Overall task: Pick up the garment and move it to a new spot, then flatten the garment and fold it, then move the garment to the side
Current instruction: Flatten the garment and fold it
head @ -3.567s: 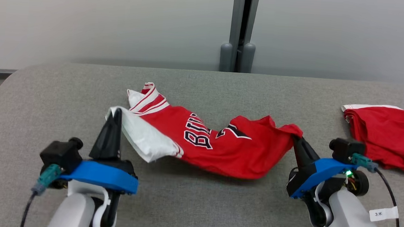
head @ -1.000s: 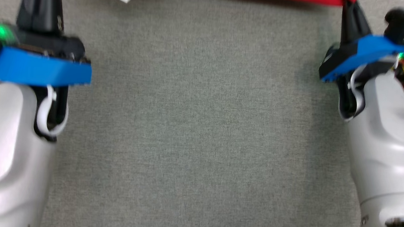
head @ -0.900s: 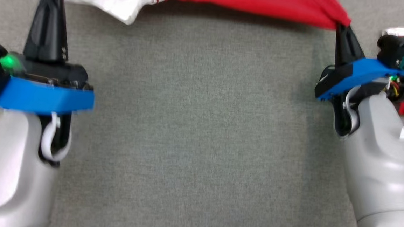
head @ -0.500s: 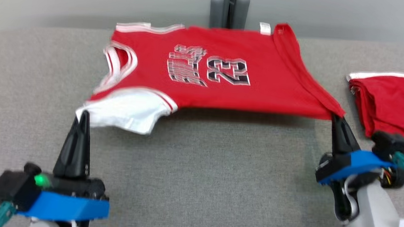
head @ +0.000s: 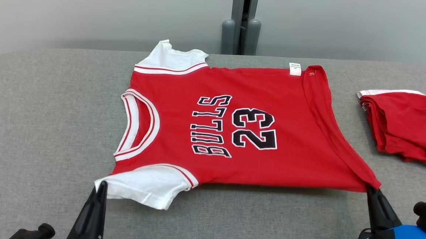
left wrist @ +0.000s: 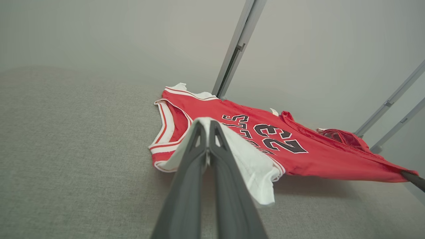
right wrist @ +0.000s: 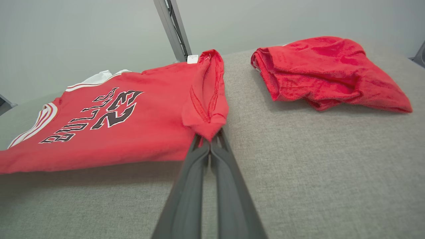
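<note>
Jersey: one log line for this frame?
phase: flatten | jersey: spread print-up on table, near edge lifted | left claw: shut on sleeve | right claw: shut on hem corner | red garment: right, apart

folded red cloth [head: 408, 124]: cut by right edge | jersey tag [head: 295, 68]: print unreadable | left end effector [head: 102, 186]: base cut off below

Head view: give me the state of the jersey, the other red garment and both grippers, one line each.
jersey: spread out print side up, near edge lifted off the table, right hem rolled over.
left gripper: shut on the jersey's white sleeve.
right gripper: shut on the jersey's red hem corner.
other red garment: loosely folded, lying apart from the jersey.
</note>
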Available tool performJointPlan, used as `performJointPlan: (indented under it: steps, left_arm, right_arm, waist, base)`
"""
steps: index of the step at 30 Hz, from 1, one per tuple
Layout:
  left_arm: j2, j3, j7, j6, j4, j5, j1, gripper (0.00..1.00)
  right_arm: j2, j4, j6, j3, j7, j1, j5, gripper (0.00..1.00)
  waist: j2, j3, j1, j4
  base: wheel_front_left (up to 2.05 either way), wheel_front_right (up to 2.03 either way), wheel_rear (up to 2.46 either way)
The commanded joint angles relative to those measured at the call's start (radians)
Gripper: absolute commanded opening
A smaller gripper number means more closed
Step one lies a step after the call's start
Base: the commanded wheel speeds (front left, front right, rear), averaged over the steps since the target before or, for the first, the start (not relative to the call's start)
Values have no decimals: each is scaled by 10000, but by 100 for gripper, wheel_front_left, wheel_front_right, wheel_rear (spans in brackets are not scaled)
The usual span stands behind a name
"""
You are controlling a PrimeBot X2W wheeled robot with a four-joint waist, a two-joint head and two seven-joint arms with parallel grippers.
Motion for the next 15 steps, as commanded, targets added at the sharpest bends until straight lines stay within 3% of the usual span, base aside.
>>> performJointPlan:
  steps: [1,15]
  left_arm:
    - [-12,-33,57,-40,80,-62,12,0]
    - [19,-506,198,-486,1657,12,-1206,0]
  right_arm:
    - [-32,17,1,29,80,117,107,0]
    - [-29,1644,1,263,359,-826,-280,0]
  waist:
    - [-1,-6,2,-26]
    - [-1,405,2,-22]
  base:
    - [0,0,0]
    - [0,0,0]
